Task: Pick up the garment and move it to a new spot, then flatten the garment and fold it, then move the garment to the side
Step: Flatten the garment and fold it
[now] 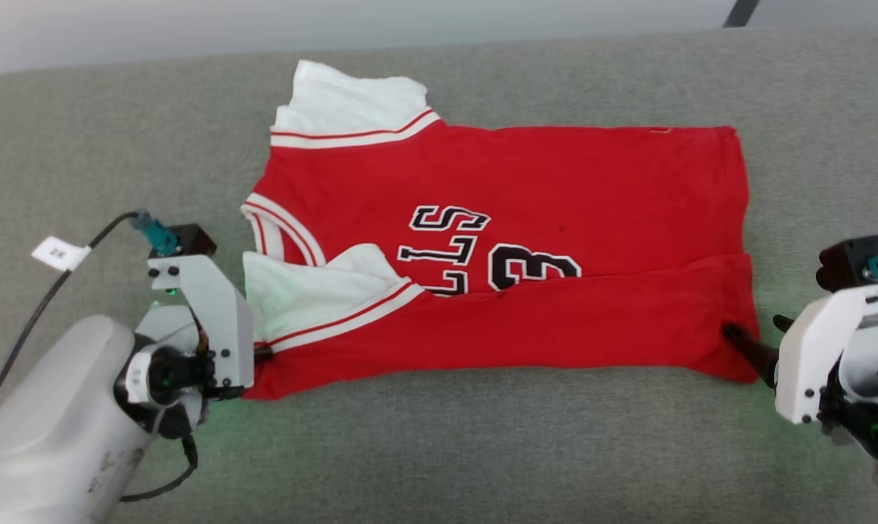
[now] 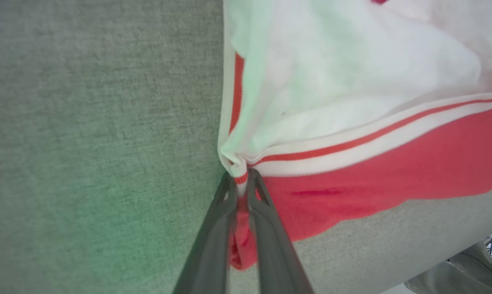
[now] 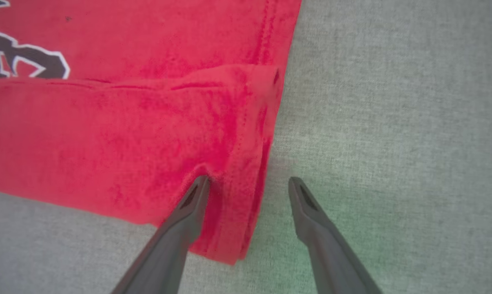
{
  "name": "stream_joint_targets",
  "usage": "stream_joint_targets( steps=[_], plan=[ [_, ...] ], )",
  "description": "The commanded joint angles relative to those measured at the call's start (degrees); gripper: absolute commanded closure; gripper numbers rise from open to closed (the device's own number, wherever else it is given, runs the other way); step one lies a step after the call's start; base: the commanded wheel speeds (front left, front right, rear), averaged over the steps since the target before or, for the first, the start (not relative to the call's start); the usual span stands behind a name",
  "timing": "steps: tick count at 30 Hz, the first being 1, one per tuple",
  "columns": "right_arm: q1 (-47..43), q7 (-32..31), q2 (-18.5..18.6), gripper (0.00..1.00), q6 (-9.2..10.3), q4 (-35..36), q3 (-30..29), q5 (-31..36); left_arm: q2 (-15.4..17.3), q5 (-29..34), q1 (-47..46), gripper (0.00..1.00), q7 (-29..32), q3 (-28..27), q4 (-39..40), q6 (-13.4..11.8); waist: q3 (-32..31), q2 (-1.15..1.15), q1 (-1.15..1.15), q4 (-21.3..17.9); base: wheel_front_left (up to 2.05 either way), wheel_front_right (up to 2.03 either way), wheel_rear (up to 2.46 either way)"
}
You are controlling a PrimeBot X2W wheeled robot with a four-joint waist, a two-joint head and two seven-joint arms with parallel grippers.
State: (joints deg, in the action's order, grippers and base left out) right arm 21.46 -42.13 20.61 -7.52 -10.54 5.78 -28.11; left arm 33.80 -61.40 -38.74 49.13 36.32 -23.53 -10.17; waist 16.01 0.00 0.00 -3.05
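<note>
The garment (image 1: 555,196), a red jersey with white sleeves and striped trim, lies spread sideways on the grey surface. Its near long edge is folded up over the lower part of the black lettering and number. My left gripper (image 1: 264,354) sits at the garment's near-left corner. In the left wrist view it (image 2: 241,183) is shut on a bunched bit of striped trim and red cloth (image 2: 393,163). My right gripper (image 1: 752,326) is open at the near-right hem corner. In the right wrist view it (image 3: 248,179) straddles the hem (image 3: 127,134), one finger over the cloth, the other over bare surface.
The grey cloth-covered surface (image 1: 439,437) stretches wide on all sides of the garment, with its far edge against a pale background at the top. A black cable with a white tag (image 1: 60,253) hangs by my left arm. A dark bar (image 1: 737,11) shows at the upper right.
</note>
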Motion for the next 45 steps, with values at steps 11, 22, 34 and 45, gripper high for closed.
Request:
stream_joint_targets(
  steps=[11,22,34,45],
  plan=[
    [5.1,-6.0,-1.6,1.0,0.06,-10.5,1.7,1.8,-3.1,0.6,-0.2,1.0,-1.3,1.6,-3.6,1.1,1.7,0.0,0.0,1.9,0.0,0.0,0.0],
    [6.6,-6.4,1.1,1.0,0.08,-11.5,1.2,0.9,-2.2,0.1,-1.2,1.0,-1.0,0.9,-4.4,1.5,0.0,0.0,0.0,2.4,0.0,0.0,0.0],
    [3.2,-9.5,3.9,1.0,0.08,-7.6,2.1,-1.5,0.8,-0.2,0.5,1.0,2.4,1.5,-0.3,-0.4,-4.6,0.0,0.0,3.9,0.0,0.0,0.0],
    [-3.9,-13.7,5.0,1.0,0.07,-1.5,0.8,-3.5,4.9,-1.1,6.6,1.0,5.5,1.9,7.8,-4.8,-7.4,0.0,0.0,4.7,0.0,0.0,0.0]
  ],
)
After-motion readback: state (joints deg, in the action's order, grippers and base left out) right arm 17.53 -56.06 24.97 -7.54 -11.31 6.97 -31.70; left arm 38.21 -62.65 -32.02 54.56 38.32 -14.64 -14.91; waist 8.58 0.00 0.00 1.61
